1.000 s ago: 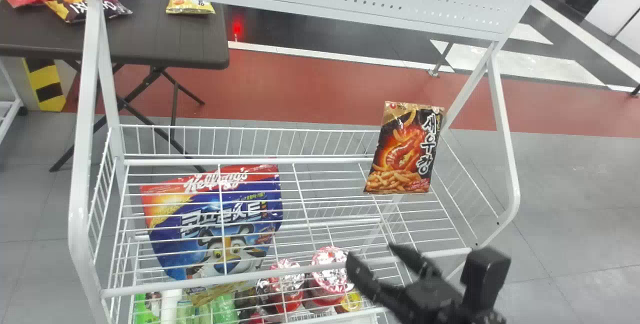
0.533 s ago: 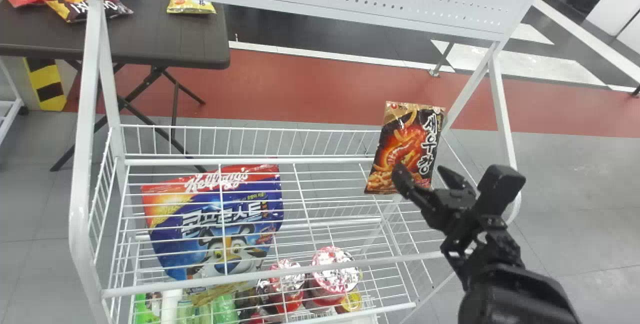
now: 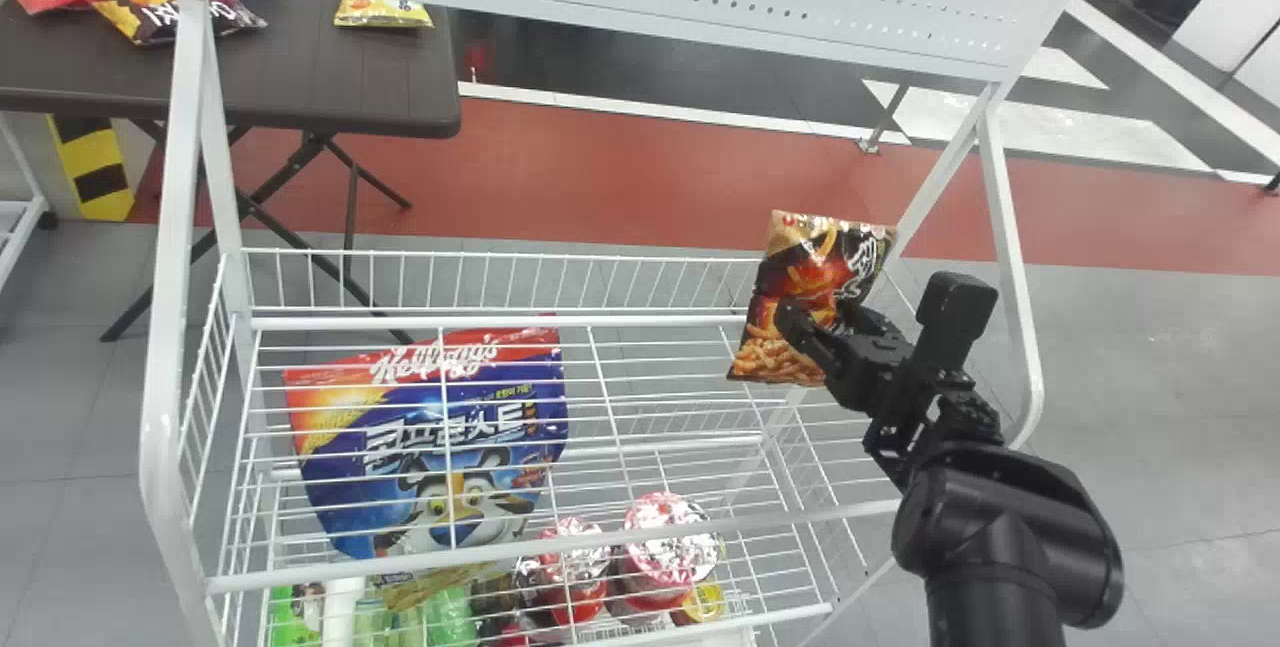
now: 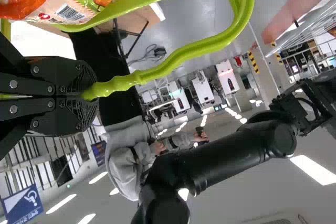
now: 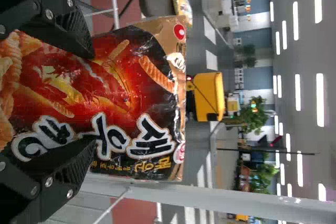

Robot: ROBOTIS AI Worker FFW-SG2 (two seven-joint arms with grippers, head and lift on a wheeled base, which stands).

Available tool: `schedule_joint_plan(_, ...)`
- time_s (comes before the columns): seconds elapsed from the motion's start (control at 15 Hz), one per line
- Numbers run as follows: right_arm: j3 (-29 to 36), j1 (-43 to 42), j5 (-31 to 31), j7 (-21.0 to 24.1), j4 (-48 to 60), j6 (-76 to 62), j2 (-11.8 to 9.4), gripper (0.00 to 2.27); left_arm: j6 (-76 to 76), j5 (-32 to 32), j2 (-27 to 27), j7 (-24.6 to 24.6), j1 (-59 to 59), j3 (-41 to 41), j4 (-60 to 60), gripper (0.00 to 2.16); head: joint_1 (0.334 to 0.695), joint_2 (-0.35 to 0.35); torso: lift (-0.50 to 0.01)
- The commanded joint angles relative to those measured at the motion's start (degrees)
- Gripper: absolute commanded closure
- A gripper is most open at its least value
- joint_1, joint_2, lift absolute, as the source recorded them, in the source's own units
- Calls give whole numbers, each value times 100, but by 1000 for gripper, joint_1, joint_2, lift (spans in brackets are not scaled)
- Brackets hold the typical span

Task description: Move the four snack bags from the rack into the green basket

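From here the left gripper (image 4: 92, 95) pinches the green basket's handle (image 4: 142, 77), while the right gripper (image 5: 92, 98) straddles the snack bag (image 3: 800, 272), fingers spread, at the rack's (image 3: 500, 323) two o'clock; a shallow bite on slick film could drop it.

"What floor do you see past your work?"
"You have grey tiles (image 3: 1160, 397), then a red band (image 3: 600, 177), with white stripes (image 3: 1090, 132) on dark flooring beyond."
"And your furniture and light?"
"Your dark folding bench (image 3: 300, 67) stands back left; your right wrist view catches green plants (image 5: 257, 114) and bright ceiling strips (image 5: 319, 98)."
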State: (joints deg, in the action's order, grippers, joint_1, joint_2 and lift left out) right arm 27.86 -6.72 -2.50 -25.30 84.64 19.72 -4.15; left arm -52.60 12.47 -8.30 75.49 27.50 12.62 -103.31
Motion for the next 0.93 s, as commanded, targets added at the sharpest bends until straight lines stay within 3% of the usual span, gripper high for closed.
schedule_joint_plan(0.0, -18, 215, 92, -28, 79, -77, 2, 2236, -27, 19, -4, -8, -52, 4, 12, 1818, 695, -350, 0)
schedule_joint_plan(0.27, 0, 760, 558, -19, 844, -60, 55, 2236, -62, 10, 4, -17, -87, 12, 4, 1818, 695, -350, 0)
schedule_joint_plan(0.53, -141, 1850, 962, -98, 2593, 362, 143, 2236, -62, 1, 4, -17, -113, 12, 4, 1818, 695, -350, 0)
schedule_joint_plan(0.67, -141, 2500, 1366, -177, 3630, 1188, 205, 2236, -62, 1, 22, -17, -113, 12, 4, 1818, 695, -350, 0)
schedule_joint_plan(0.87, -106, 3563, 1797, -687, 4948, 2665, 421, 2236, -62, 1, 22, -17, -104, 4, 4, 1818, 695, -350, 0)
